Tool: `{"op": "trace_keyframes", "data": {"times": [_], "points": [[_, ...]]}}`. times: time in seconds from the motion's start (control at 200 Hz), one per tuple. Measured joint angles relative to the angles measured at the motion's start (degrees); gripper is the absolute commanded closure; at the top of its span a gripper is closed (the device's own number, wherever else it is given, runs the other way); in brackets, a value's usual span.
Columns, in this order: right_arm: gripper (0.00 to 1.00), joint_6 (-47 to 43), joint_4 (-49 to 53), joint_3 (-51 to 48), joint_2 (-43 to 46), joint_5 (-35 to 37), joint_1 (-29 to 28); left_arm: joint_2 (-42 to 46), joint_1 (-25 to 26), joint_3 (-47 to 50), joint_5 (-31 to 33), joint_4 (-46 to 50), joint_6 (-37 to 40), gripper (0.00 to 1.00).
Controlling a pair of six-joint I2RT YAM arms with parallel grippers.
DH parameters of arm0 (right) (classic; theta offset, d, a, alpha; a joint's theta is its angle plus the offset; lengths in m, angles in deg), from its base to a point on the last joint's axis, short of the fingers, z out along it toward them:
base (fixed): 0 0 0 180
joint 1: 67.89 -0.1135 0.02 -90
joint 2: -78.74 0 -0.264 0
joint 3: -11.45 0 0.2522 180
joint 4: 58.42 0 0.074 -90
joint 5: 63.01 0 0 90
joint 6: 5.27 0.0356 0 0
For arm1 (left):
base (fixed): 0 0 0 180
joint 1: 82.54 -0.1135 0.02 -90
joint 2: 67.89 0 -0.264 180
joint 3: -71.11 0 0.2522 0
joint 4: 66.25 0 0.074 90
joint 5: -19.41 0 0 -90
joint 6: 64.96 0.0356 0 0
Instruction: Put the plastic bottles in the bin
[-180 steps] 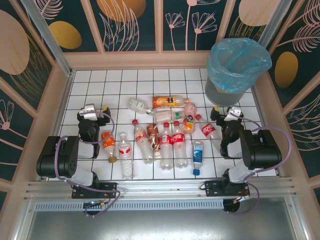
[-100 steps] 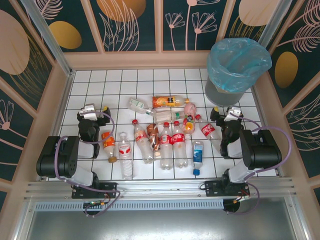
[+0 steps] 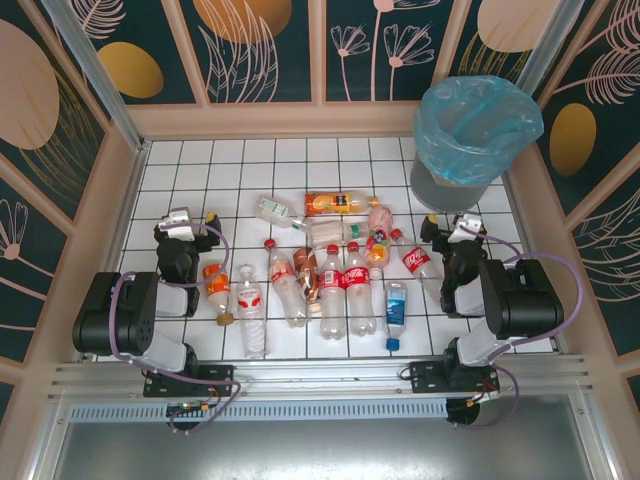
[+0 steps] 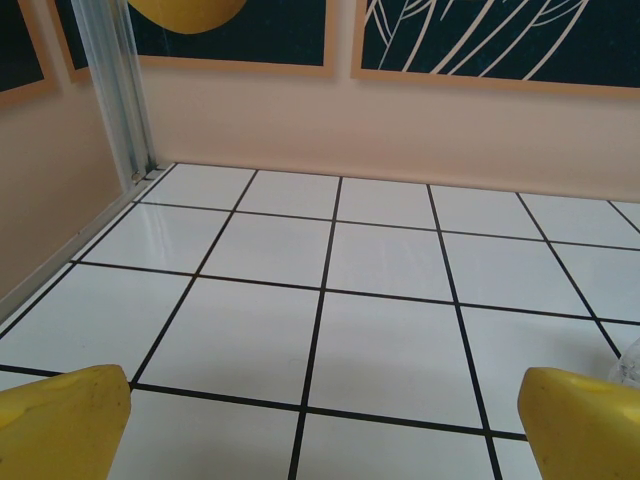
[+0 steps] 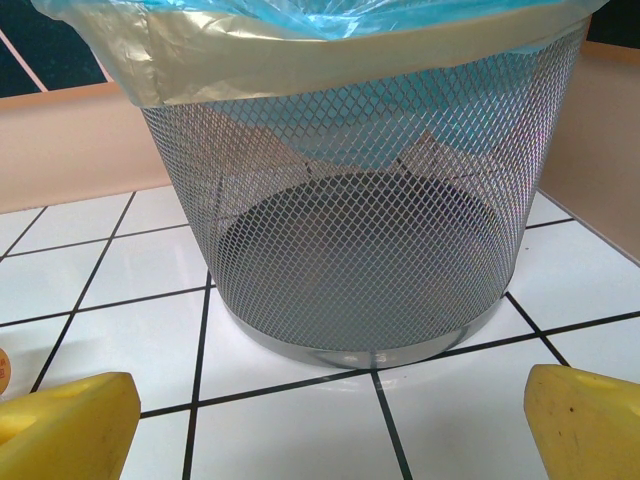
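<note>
Several clear plastic bottles (image 3: 330, 275) with red, orange, blue and pink labels lie in a loose cluster on the white tiled table, between the two arms. The grey mesh bin (image 3: 470, 135) with its light-blue bag stands at the back right; in the right wrist view the bin (image 5: 350, 200) rises straight ahead. My left gripper (image 3: 190, 222) rests left of the cluster, open, its yellow fingertips (image 4: 60, 420) wide apart over bare tile. To the right of the cluster, short of the bin, my right gripper (image 3: 455, 228) is open too, yellow fingertips (image 5: 590, 420) apart with nothing between them.
Beige walls with dark floral panels enclose the table on three sides. A metal corner post (image 4: 115, 90) stands at the far left. An orange-labelled bottle (image 3: 217, 288) lies close beside the left arm, and a red-labelled one (image 3: 420, 265) close beside the right arm.
</note>
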Motion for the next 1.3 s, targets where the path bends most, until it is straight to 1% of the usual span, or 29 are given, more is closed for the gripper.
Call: {"op": "trace_keyframes", "data": {"times": [0.31, 0.43, 0.515, 0.616, 0.676, 0.756, 0.816, 0.926, 0.986, 1.036, 1.181, 1.246, 1.296], "points": [[0.01, 0.09, 0.20, 0.24, 0.02, -1.01, 0.79, 0.00, 0.00, 0.00, 0.00, 0.00, 0.00, 0.02], [0.01, 0.52, -2.29, -2.23, 0.94, -0.96, 1.07, 0.61, 0.00, 0.02, 0.85, 0.46, -0.04, 0.01], [0.01, 0.72, -3.23, -5.73, 5.01, -0.96, 1.07, 3.30, 0.00, 0.02, 2.40, 2.03, -0.26, 0.02], [0.01, 1.40, -1.14, -7.80, 13.99, -0.35, 1.07, 7.54, 0.00, 0.02, 4.28, 4.26, -0.79, 0.03], [0.01, 1.99, 2.95, -7.28, 20.61, 0.33, 1.05, 10.29, 0.00, 0.00, 5.95, 5.97, -1.31, 0.03], [0.01, 3.32, 12.61, -4.83, 29.66, 1.20, 1.05, 13.79, 0.00, -0.22, 9.27, 9.03, -2.69, 0.03], [0.01, 4.48, 20.11, -2.47, 34.49, 1.60, 1.03, 16.37, 0.00, -1.46, 12.44, 13.25, -4.17, 0.04], [0.08, 7.26, 33.35, 0.90, 41.79, 1.07, 1.01, 20.50, -0.11, -5.44, 15.08, 21.57, -6.82, 0.06], [0.11, 9.31, 40.37, 2.19, 45.09, -0.35, 1.01, 22.88, -0.11, -7.28, 14.86, 24.94, -8.59, 0.07], [0.12, 10.86, 46.53, 3.52, 47.32, -1.73, 0.85, 24.96, -0.11, -8.31, 14.23, 27.43, -10.45, 0.07], [0.13, 15.50, 62.12, 8.81, 49.62, -5.57, -0.31, 29.00, 0.35, -11.41, 11.26, 34.56, -16.02, 0.08], [0.15, 17.57, 67.63, 10.95, 49.68, -8.22, -0.94, 29.33, 1.77, -13.68, 9.99, 37.86, -18.29, 0.08], [0.17, 18.78, 71.71, 12.52, 49.68, -10.16, -1.57, 29.40, 3.78, -15.43, 8.81, 39.91, -20.15, 0.09]]}}
